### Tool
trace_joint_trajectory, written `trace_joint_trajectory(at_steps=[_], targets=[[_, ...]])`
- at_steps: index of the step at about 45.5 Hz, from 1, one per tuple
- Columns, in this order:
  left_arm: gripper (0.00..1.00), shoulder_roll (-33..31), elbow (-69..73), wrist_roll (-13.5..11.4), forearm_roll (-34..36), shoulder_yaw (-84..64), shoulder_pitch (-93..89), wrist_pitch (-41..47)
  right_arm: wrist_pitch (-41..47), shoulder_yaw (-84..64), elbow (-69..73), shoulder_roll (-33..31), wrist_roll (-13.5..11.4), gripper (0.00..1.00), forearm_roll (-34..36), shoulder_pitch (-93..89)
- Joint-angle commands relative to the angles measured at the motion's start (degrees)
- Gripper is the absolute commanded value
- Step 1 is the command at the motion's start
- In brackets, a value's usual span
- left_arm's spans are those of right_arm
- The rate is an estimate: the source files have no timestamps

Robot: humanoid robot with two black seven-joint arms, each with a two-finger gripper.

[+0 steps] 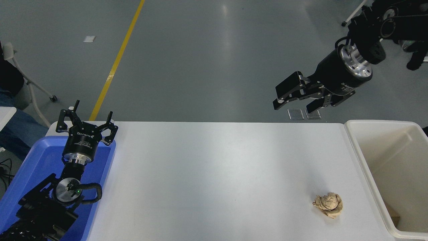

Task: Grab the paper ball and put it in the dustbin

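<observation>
The tan paper ball [328, 204] lies on the white table [214, 174] near the front right, just left of the cream-white dustbin [391, 174]. My right gripper [292, 104] hangs high beyond the table's far edge, well away from the ball, open and empty. My left gripper [86, 121] is parked at the lower left over the blue tray, open and empty.
A shallow blue tray [36, 160] sits at the table's left end under the left arm. A brown scrap [394, 216] lies inside the dustbin. A chair leg [40, 90] and a person's clothing [10, 100] show at the far left.
</observation>
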Motion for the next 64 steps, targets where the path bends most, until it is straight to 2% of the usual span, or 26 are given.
trace_joint_trajectory(at_steps=[1,5,9,14,25,32,52,64], targets=[[1.00,0.0,0.0,0.0,-0.1,0.0,0.0,0.1,0.0,-3.1,-0.3,0.0,-1.2,1.00,2.7,-2.3],[1.00,0.0,0.0,0.0,-0.1,0.0,0.1,0.2,0.0,-2.2,2.6,-4.2,-1.3,1.00,-1.8,-4.5],[1.00,0.0,0.0,0.0,-0.1,0.0,0.0,0.2,0.0,-1.1,4.4,-6.6,-1.2,1.00,-9.9,-7.7],[1.00,0.0,0.0,0.0,0.0,0.0,0.0,0.2,0.0,1.0,4.1,-9.5,-1.2,1.00,-15.9,-14.7],[1.00,0.0,0.0,0.0,-0.1,0.0,0.0,0.2,-5.4,8.8,0.9,-12.1,-1.3,1.00,-18.9,-27.9],[1.00,0.0,0.0,0.0,0.0,0.0,0.0,0.2,-8.9,12.1,-2.8,-12.2,-1.3,1.00,-25.2,-36.3],[1.00,0.0,0.0,0.0,0.0,0.0,0.0,0.2,-16.4,19.6,-14.7,-12.1,-1.4,1.00,-36.4,-54.2],[1.00,0.0,0.0,0.0,0.0,0.0,0.0,0.2,-19.1,21.9,-17.4,-11.7,-1.5,1.00,-37.3,-59.2]])
